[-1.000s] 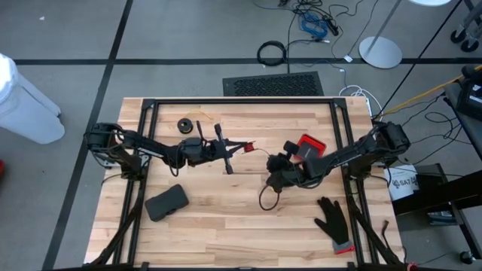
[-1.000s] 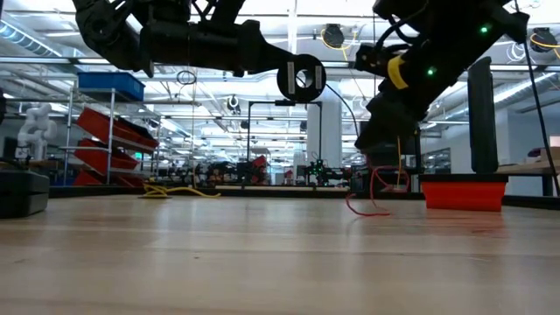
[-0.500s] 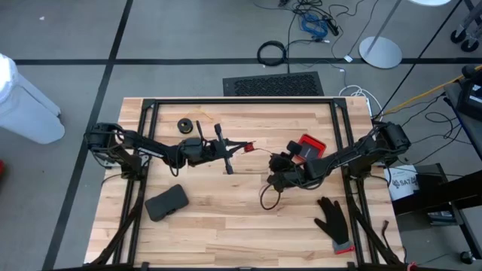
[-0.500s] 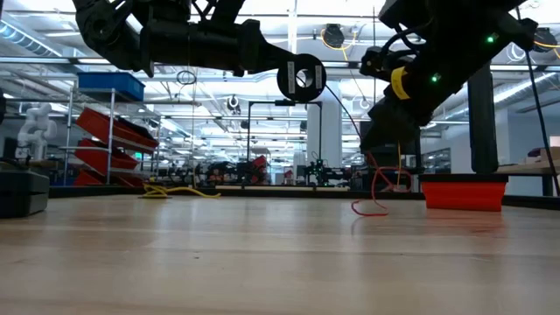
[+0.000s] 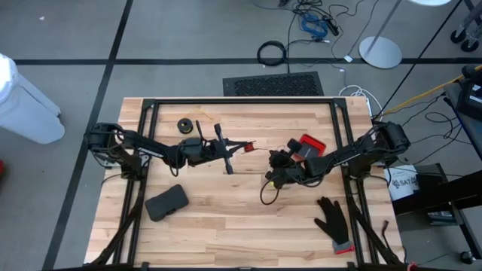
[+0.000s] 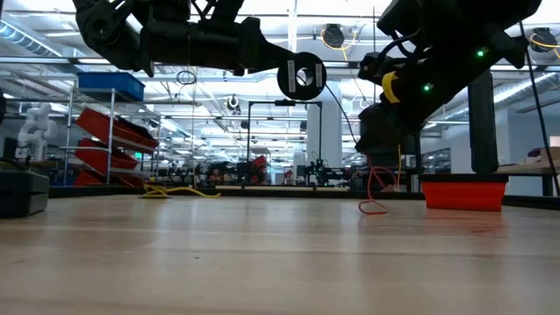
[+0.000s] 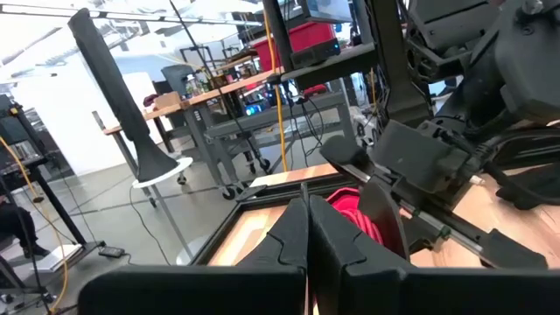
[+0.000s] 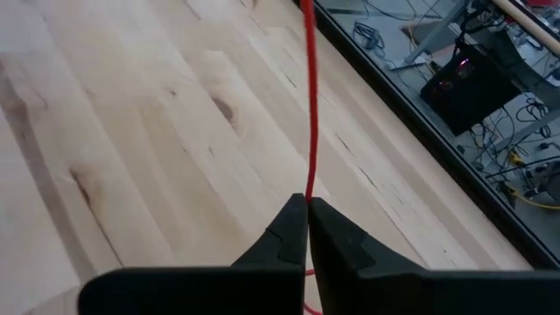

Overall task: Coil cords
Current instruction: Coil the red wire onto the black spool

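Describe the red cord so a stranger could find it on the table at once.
Start at the wooden table and look right of its middle, where the right gripper hangs near a red box. The red cord runs thin and straight out of that gripper's closed fingers, and its loose end curls on the wood. It is the only thread-thin red line there, far finer than the black glove nearby.

This is a robotics lab or workshop hall. The wooden bench (image 5: 226, 218) with a black frame stands on a grey floor (image 5: 188, 38) where loose cables (image 5: 316, 22) lie. Behind it the low view shows long rows of ceiling lights (image 6: 262, 114), shelves with red bins (image 6: 109, 140) and a blue box (image 6: 109, 85), and a white robot arm (image 6: 35, 127)
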{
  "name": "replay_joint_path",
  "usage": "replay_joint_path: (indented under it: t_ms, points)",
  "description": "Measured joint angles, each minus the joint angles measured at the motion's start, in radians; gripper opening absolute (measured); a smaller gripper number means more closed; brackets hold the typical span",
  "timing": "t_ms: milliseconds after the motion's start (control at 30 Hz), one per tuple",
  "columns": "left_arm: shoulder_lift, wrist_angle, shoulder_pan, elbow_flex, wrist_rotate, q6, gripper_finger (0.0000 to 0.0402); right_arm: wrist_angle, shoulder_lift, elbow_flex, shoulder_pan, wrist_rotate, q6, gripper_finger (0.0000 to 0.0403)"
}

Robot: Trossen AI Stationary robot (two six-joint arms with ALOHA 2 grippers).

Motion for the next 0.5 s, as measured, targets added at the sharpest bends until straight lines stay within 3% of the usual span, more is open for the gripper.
replay_joint_path:
  t_ms: [333, 500]
  points:
    - [0.0, 0.0, 0.0, 0.0, -0.001, -0.002, 0.0, 0.005, 0.0, 0.0, -0.004, -0.009, -0.018, 0.0]
    - [0.0, 0.017, 0.0, 0.001, -0.001, -0.008, 0.0, 0.141, 0.024, 0.001, -0.012, -0.033, -0.038, 0.0]
